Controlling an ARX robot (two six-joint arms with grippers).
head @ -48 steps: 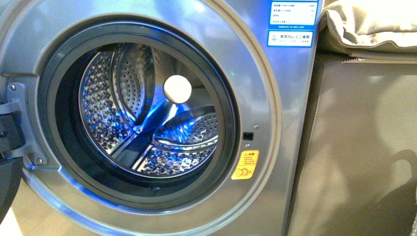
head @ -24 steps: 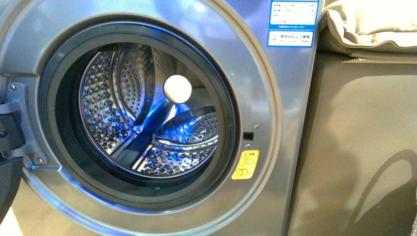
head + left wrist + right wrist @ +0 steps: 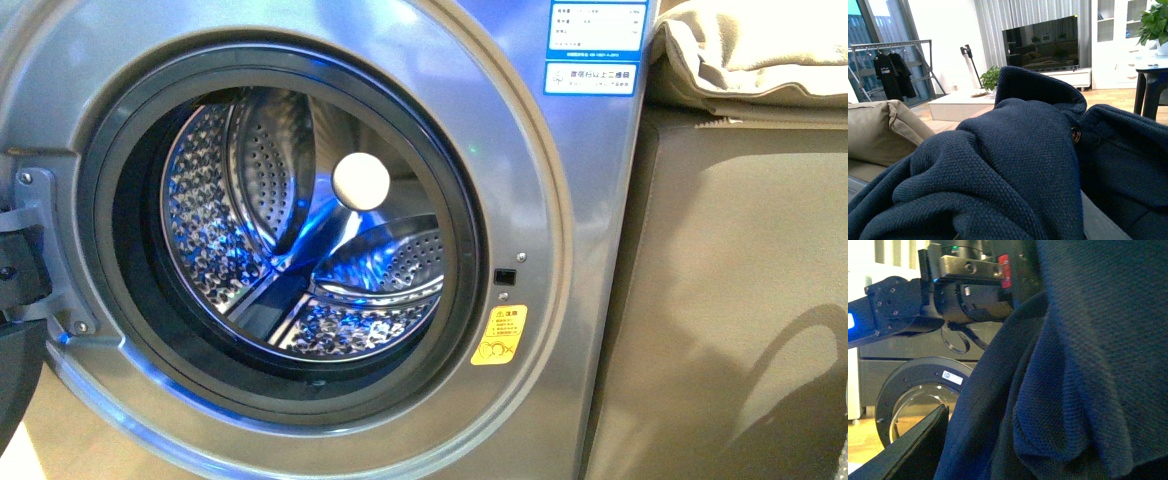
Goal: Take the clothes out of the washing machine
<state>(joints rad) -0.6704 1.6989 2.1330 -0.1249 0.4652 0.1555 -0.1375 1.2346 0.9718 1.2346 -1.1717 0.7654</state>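
The washing machine (image 3: 560,250) fills the front view, its porthole open and its perforated drum (image 3: 250,200) bare of fabric; neither gripper shows there. The clothes (image 3: 1013,170), a dark navy knit garment with a small button, cover most of the left wrist view and hide the jaws holding them. In the right wrist view my left gripper (image 3: 1018,295) is shut on the clothes (image 3: 1088,365), which hang down from it in folds. My right gripper (image 3: 1018,455) is open close against the hanging fabric; only one dark finger (image 3: 918,450) shows.
The machine's round door (image 3: 923,395) stands swung open, its edge also at the front view's lower left (image 3: 15,380). A tan sofa (image 3: 740,300) sits right beside the machine, with a cushion (image 3: 750,50) on top. Behind the garment are a TV (image 3: 1040,42), a clothes rack (image 3: 893,65) and a dark table (image 3: 1150,75).
The machine and drum look the same throughout. Only a shadow on the sofa's side, at lower right, grew and shrank back.
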